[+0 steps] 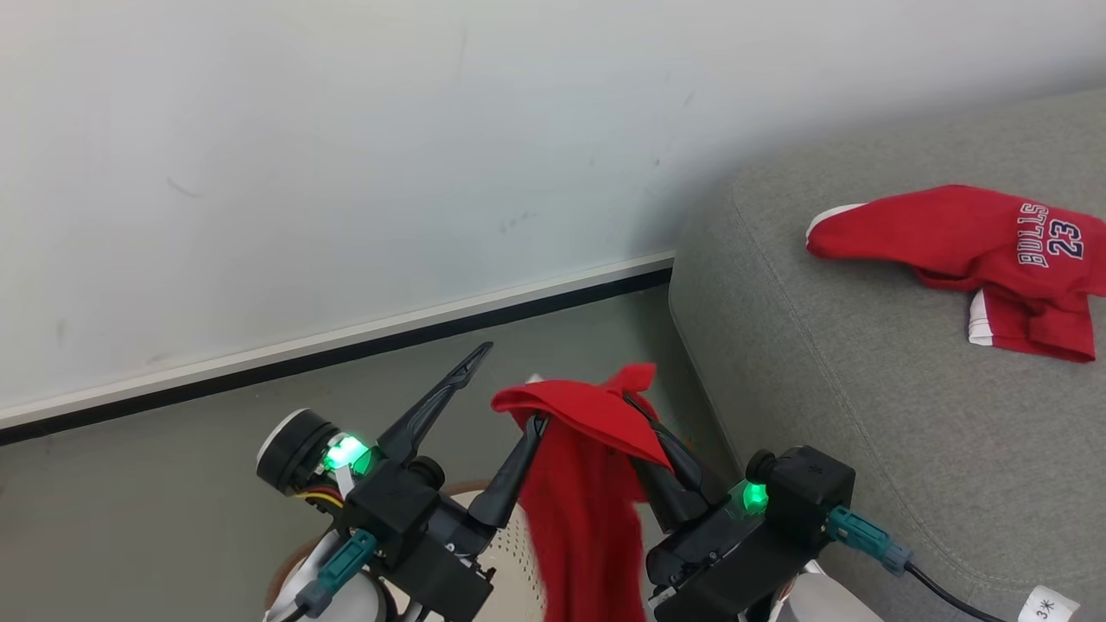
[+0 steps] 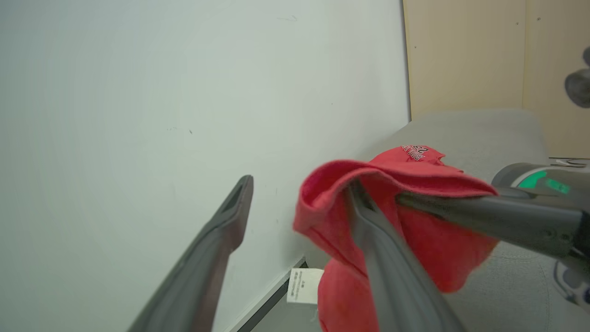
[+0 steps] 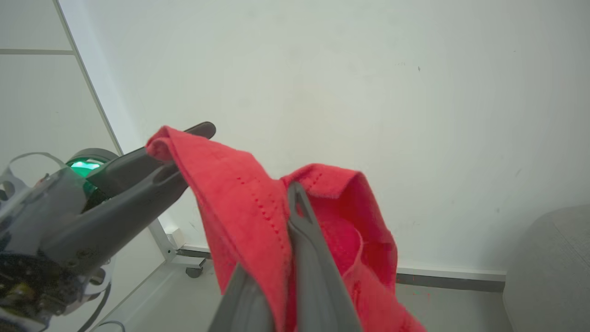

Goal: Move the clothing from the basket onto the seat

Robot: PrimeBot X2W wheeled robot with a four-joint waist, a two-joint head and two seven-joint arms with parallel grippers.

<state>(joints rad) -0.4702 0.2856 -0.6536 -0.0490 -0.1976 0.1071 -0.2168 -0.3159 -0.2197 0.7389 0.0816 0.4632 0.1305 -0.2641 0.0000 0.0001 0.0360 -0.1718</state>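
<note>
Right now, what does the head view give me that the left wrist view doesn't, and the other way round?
Head view: the basket below both hands, and a readable 23 on the jersey lying on the seat. Left wrist view: a white care label at the held garment's edge, and a beige panel behind the seat. Both: the left hand open with the garment draped over one finger, the right hand shut on it.
</note>
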